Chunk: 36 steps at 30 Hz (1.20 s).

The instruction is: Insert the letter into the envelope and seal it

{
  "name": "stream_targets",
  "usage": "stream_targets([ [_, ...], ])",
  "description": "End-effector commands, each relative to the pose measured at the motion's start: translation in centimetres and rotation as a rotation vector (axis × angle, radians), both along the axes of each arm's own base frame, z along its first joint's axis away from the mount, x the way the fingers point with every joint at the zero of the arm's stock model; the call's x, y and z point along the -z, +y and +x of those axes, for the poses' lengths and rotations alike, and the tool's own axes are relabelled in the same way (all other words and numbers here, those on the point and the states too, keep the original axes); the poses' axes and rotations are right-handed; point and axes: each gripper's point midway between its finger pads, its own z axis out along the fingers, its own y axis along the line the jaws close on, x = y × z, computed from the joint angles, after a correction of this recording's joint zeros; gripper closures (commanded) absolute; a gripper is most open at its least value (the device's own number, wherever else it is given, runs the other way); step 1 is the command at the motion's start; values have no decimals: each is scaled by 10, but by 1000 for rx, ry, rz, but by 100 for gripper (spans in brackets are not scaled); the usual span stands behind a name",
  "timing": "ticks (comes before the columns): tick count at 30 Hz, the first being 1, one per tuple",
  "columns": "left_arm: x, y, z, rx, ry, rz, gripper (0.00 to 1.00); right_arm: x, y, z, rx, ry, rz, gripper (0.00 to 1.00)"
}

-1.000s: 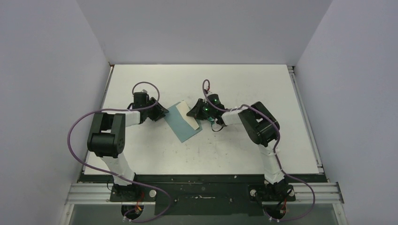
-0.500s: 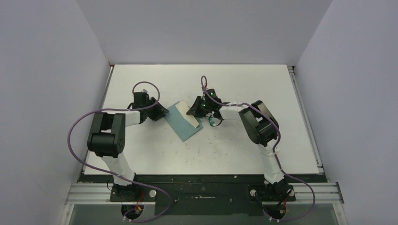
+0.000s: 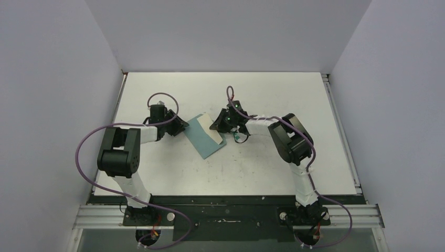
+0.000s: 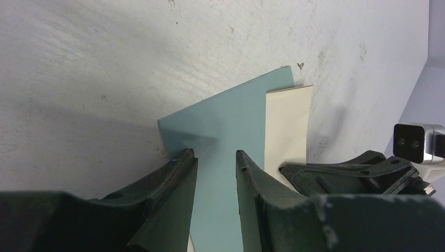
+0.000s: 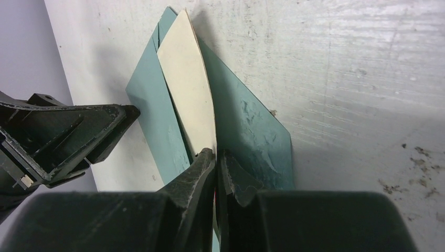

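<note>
While the right gripper (image 5: 216, 152) pinches the letter's (image 5: 189, 94) edge, fingers almost together, the letter lies partly inside the envelope (image 3: 204, 140) mid-table (image 3: 262, 157). Left gripper (image 4: 215, 153) is spread, fingers parted over the envelope's corner.

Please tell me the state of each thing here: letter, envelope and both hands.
envelope: flat on the table, flap open.
letter: partly inside the envelope, cream end sticking out.
left hand: open, fingertips on the envelope.
right hand: shut on the letter.
</note>
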Motion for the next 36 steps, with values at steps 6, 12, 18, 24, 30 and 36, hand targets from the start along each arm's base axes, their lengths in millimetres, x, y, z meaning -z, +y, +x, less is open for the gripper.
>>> stream_targets([
  [6,11,18,-10,-69,29,71,67,51,-43,-30,89,138,-188,95],
  [12,6,9,-7,-23,2,41,66,47,-15,-34,-39,109,-130,95],
  [18,3,5,-6,1,-23,29,64,47,1,-51,-140,116,-110,95],
  [24,3,3,-4,11,-29,22,63,48,8,-61,-203,117,-88,95],
  [30,3,0,-5,27,-26,8,62,46,20,-62,-270,85,-66,95],
  [36,-5,-2,-7,39,-24,2,57,47,15,-59,-244,52,-107,95],
])
